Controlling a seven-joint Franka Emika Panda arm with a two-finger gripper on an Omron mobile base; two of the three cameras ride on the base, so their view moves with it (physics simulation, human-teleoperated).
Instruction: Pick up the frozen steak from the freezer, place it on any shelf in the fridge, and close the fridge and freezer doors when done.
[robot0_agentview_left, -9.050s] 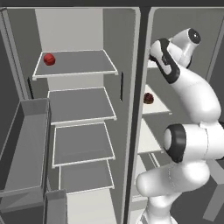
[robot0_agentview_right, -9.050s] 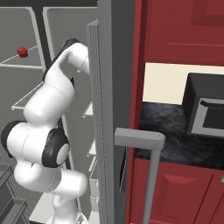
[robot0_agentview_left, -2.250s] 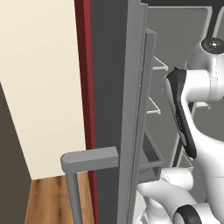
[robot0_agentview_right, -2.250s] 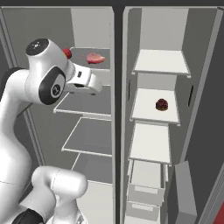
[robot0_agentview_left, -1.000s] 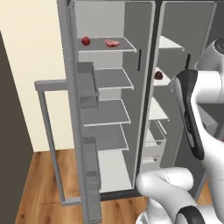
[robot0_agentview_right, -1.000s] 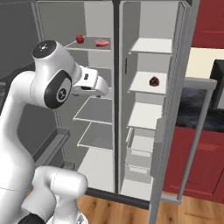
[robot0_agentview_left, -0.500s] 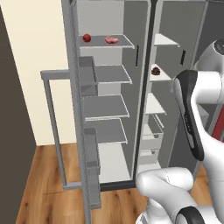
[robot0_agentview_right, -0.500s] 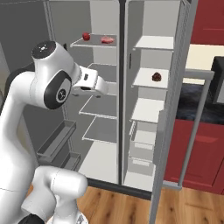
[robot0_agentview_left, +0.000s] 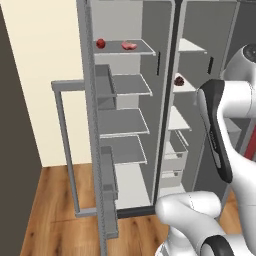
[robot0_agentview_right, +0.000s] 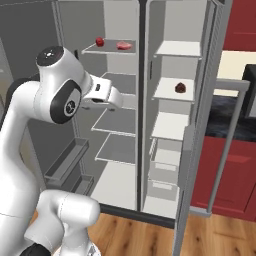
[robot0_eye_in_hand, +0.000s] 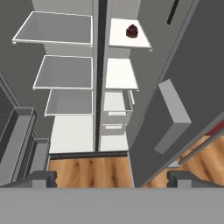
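Steak first: the small flat pale pink-red frozen steak (robot0_agentview_left: 129, 46) is seen lying on the top wide grey white-edged shelf (robot0_agentview_left: 142, 50) of the wider grey fridge compartment (robot0_agentview_left: 125, 120), just beside a bright red ball (robot0_agentview_left: 100, 43); a dark red roundish lump (robot0_agentview_left: 179, 80) is left on a short shelf of the narrower grey freezer compartment (robot0_agentview_right: 170, 125). The placing step is judged to be finished; closing is what remains, since both tall flat grey doors are seen standing wide, the wider fridge door (robot0_agentview_left: 90, 150) with its inner bins and bar handle, and the narrower freezer door (robot0_agentview_right: 202, 125) on the other side. The fingers (robot0_eye_in_hand: 41, 178) are seen spread wide at the bottom of the hand view with nothing held between them. A push against the outer face of one door is called for next, and the arm would have to be brought round behind it; the second door would then be swung shut. Wooden plank floor (robot0_agentview_left: 55, 210) is laid below the unit; a cream wall (robot0_agentview_left: 45, 75) is set beside the fridge, and dark red cabinets (robot0_agentview_right: 230, 165) with a dark counter (robot0_agentview_right: 230, 120) beside the freezer.
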